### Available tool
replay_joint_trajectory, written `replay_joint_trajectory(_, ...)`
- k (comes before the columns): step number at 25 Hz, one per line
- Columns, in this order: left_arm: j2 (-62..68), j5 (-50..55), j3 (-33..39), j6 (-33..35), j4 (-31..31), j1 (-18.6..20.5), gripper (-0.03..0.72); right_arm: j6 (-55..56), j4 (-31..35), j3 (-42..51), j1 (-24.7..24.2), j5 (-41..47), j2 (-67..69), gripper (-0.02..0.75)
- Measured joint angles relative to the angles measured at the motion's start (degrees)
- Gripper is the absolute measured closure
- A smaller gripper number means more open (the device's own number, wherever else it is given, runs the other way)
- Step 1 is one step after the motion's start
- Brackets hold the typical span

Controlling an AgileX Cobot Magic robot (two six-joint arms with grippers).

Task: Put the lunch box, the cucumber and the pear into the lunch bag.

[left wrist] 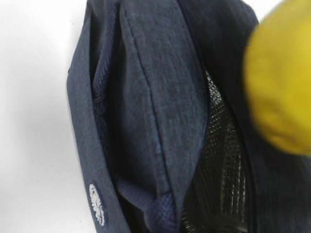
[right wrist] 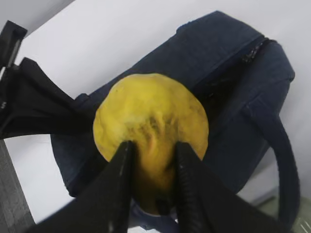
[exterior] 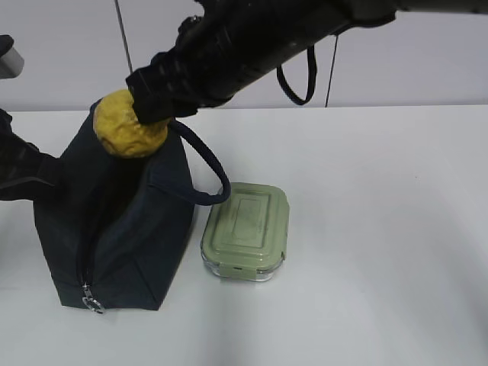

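While I watch the exterior view, my right gripper (exterior: 152, 107) grasps the pear (exterior: 126, 124) just above the lunch bag (exterior: 122, 229) rim; the lunch box (exterior: 245, 231) sits below-right, bare table beyond. Left wrist: the bag's opening (left wrist: 218, 160) gapes beside the pear (left wrist: 282, 82); that gripper is clenched, pinching bag fabric. Right wrist: fingers (right wrist: 116, 194) clamp the pear's neck over the zipper edge (right wrist: 243, 63).

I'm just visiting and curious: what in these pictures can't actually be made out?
- Cucumber: in no view; whether it is inside the lunch bag cannot be told.
- Left gripper: exterior view's left edge cuts it off; absent from its wrist view.
- Pear: blurred, cut by left wrist view's right edge.
- Bag interior: dark.
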Motion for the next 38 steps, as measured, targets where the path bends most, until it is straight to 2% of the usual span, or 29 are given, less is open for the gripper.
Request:
replay_joint_trajectory(10,0.0,0.0,0.0,0.0,0.0,0.0,0.7,-0.3,0.8,-0.5,0.2,1.7,5.4,0.538)
replay_joint_trajectory(12,0.0,0.0,0.0,0.0,0.0,0.0,0.7,-0.3,0.8,-0.6,0.2,2.2,5.4,0.485)
replay_joint_trajectory(15,0.0,0.0,0.0,0.0,0.0,0.0,0.7,-0.3,0.8,-1.3,0.2,3.3,5.4,0.332)
replay_joint_trajectory(17,0.0,0.0,0.0,0.0,0.0,0.0,0.7,-0.3,0.8,-1.9,0.2,3.6,5.4,0.272)
replay_joint_trajectory(23,0.0,0.0,0.0,0.0,0.1,0.0,0.7,0.0,0.8,-0.4,-0.7,3.0,1.8,0.258)
replay_joint_trajectory(27,0.0,0.1,0.0,0.0,0.1,0.0,0.7,0.6,2.8,9.4,-6.1,-0.9,-3.6,0.269)
replay_joint_trajectory(30,0.0,0.1,0.0,0.0,0.1,0.0,0.7,-1.0,9.3,19.6,-12.8,-3.0,-5.9,0.271)
replay_joint_trajectory(35,0.0,0.1,0.0,0.0,0.1,0.0,0.7,-14.4,32.6,31.8,-23.0,-2.6,-5.3,0.272)
replay_joint_trajectory(38,0.0,0.1,0.0,0.0,0.1,0.0,0.7,-19.9,41.6,33.6,-26.3,1.6,-2.0,0.272)
